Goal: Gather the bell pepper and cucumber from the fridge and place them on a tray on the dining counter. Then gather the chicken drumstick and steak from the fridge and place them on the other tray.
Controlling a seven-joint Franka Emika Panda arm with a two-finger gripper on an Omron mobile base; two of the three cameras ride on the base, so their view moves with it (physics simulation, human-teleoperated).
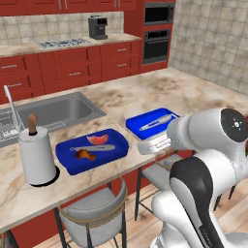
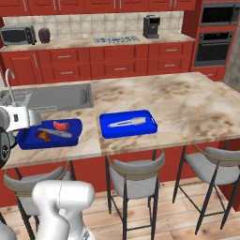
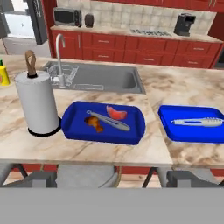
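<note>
We see the steak (image 3: 116, 113) and chicken drumstick (image 3: 94, 124) in the left blue tray (image 3: 131, 133) on the dining counter tabletop (image 3: 87, 146), tongs (image 3: 108, 121) between them. Right blue tray (image 3: 168, 124) holds tongs too. Our gripper's jaws are spread wide, holding nothing.

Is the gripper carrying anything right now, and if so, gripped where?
Nothing is held. The gripper stands open and empty, back from the dining counter. The steak and the chicken drumstick lie in the left blue tray.
</note>
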